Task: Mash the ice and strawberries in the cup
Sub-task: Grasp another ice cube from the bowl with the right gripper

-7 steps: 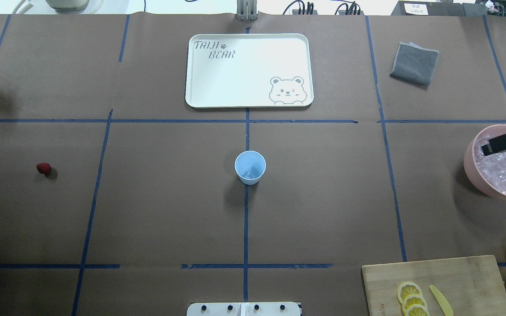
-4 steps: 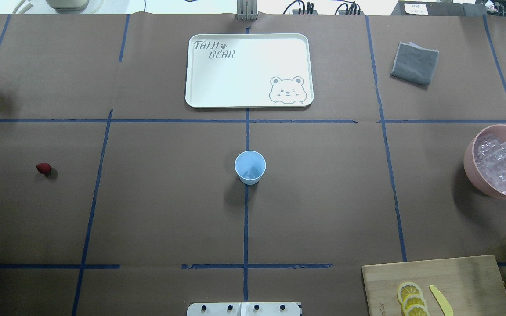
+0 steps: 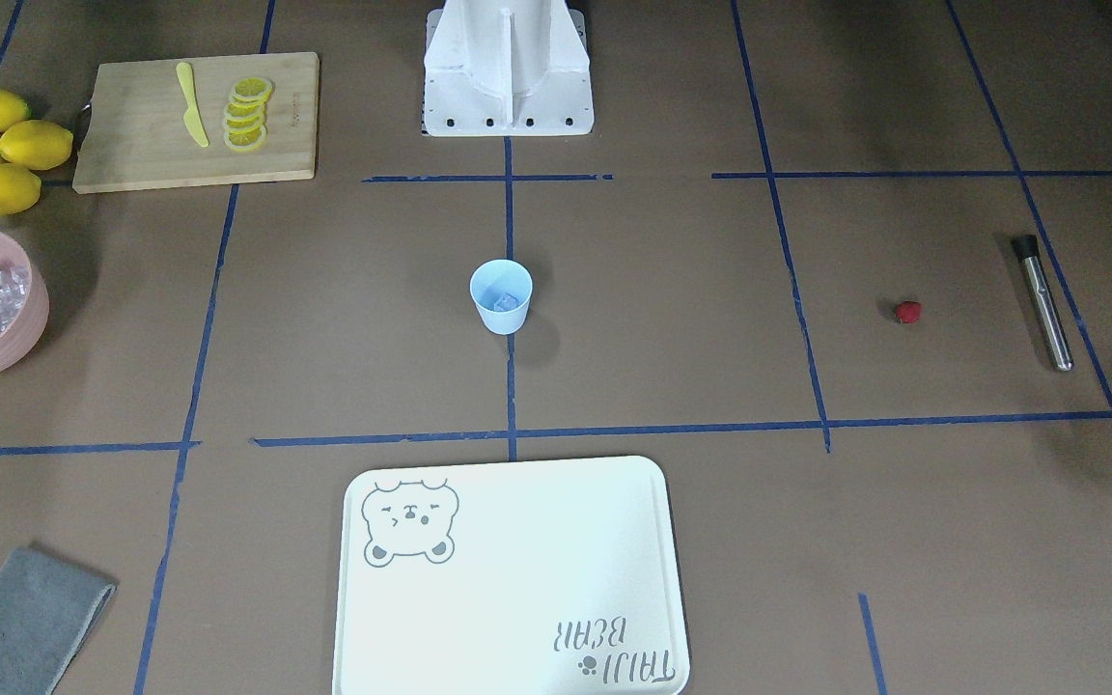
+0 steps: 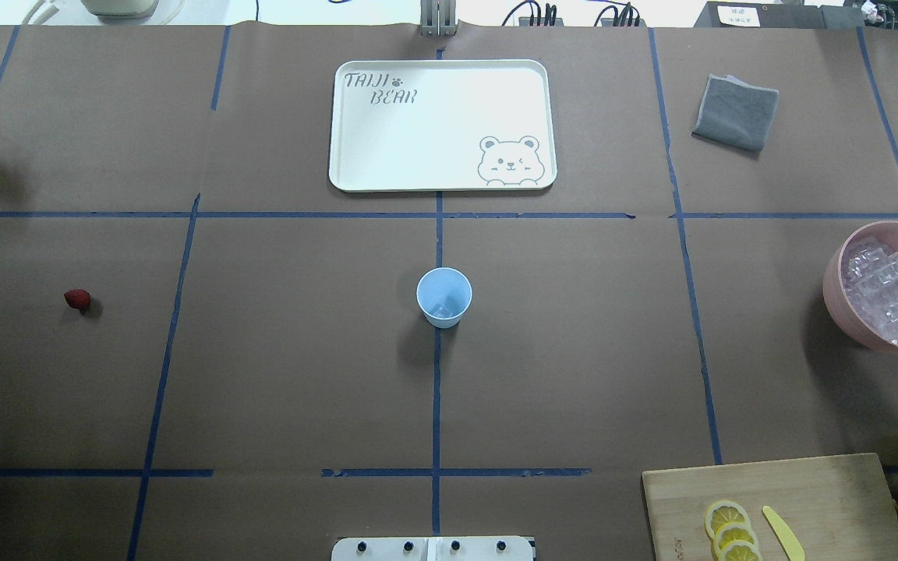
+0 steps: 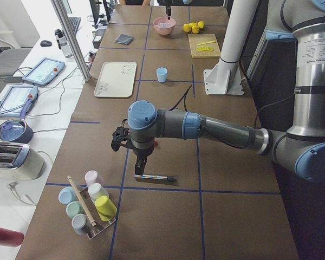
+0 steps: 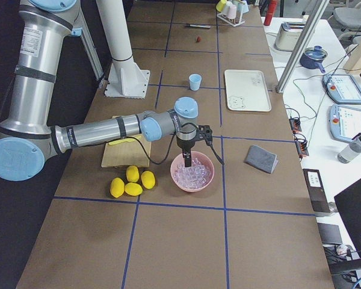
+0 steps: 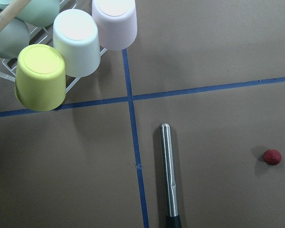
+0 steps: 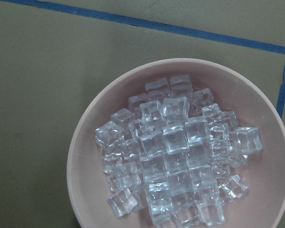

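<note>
Tabletop (image 4: pixel 301 374) is covered in brown paper, gridded with blue tape. The cup (image 4: pixel 443 296) is stood upright at the centre, on a tape line. Ice (image 3: pixel 506 301) is seen at its bottom (the count is unclear).

The strawberry (image 4: pixel 77 298) is left lying bare on the tabletop, well to the left of the cup and near a metal rod (image 3: pixel 1042 301), but apart from it.

The left pincer (image 5: pixel 140 167) is hung above the rod. It is caught only in the left side view, so released or clenched cannot be told.

The right pincer (image 6: pixel 188 159) is held tips-down over a pink bowl (image 4: pixel 835 288) heaped with clear cubes (image 8: pixel 175 152). Its grip cannot be told either.
</note>
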Controlling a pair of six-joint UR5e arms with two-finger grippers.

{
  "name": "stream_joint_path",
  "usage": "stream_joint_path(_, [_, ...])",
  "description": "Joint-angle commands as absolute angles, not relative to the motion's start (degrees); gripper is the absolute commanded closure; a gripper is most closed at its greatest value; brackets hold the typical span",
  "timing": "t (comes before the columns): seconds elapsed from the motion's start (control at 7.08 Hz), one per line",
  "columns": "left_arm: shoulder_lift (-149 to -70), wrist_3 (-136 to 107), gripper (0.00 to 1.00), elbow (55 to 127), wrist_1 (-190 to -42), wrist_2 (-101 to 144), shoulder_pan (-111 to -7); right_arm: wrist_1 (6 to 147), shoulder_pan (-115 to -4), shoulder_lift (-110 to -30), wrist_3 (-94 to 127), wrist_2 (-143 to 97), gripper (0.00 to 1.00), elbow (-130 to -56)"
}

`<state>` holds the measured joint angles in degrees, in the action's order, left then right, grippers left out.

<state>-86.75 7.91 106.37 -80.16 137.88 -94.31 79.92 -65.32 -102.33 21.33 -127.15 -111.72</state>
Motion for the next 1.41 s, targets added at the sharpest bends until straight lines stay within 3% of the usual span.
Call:
stream_joint_path(0.0, [-86.75,7.91,0.00,106.35,-80.16,137.81,-94.31,79.89,-63.11,-102.22,21.18,-126.04,0.03,-109.09])
stream_joint_path(0.71, [-86.75,7.91,0.00,106.79,-80.24,137.81,-94.31,79.98,-61.61,-99.40,18.28,-126.04,0.32,-105.91])
stream_joint_path(1.27, [-86.75,7.91,0.00,107.05,-80.24,137.81,-94.31,80.07,-61.61,-99.40,18.28,-126.30,0.34,-105.56])
